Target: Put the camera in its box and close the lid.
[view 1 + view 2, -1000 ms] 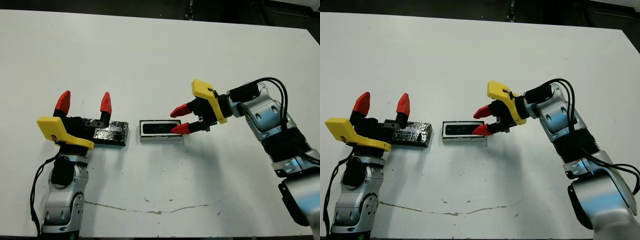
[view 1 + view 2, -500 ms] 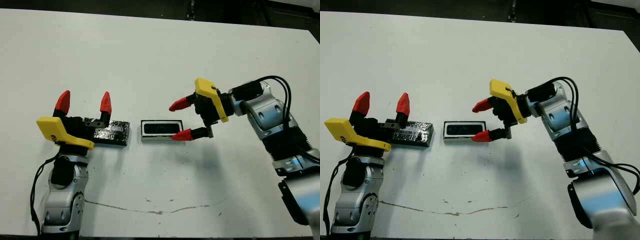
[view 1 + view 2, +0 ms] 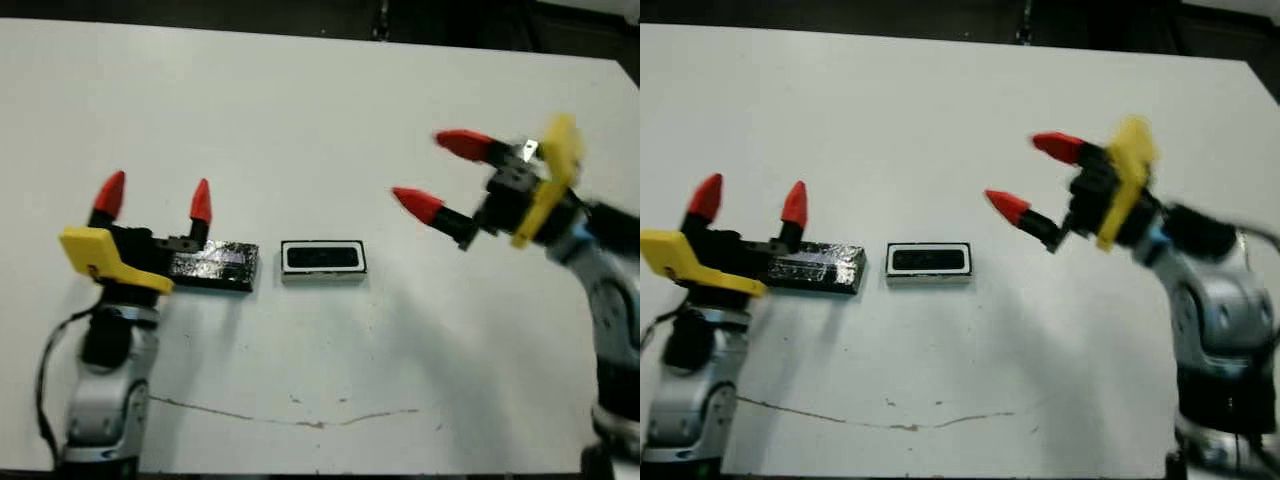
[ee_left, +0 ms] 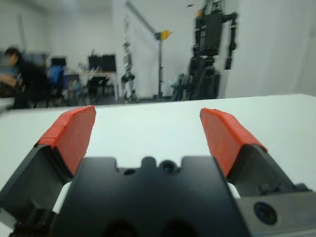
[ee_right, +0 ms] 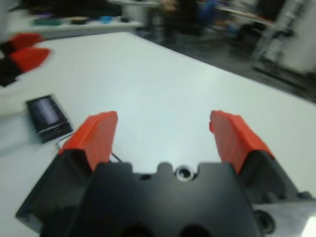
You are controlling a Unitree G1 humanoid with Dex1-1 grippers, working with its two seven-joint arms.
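Note:
The box [image 3: 324, 277] lies at mid-table, and the dark camera [image 3: 322, 257] rests inside it. The right wrist view shows the black lid with a bluish strip on it. The glossy black lid [image 3: 215, 267] lies flat just left of the box, and its left end is hidden behind my left gripper's body. My left gripper [image 3: 155, 193] stands open above that end, holding nothing. My right gripper [image 3: 435, 172] hangs open and empty, raised well to the right of the box.
A faint dark scuff line [image 3: 290, 418] runs across the table near its front edge. Beyond the table's far side, the left wrist view shows a person [image 4: 22, 79] and equipment stands [image 4: 212, 44]. My left gripper's red fingertips [image 5: 22, 49] show in the right wrist view.
My right gripper opened at the box's right end, then drew back right and upward, leaving the camera in the box. The left arm shifted slightly left. Box and lid stay put.

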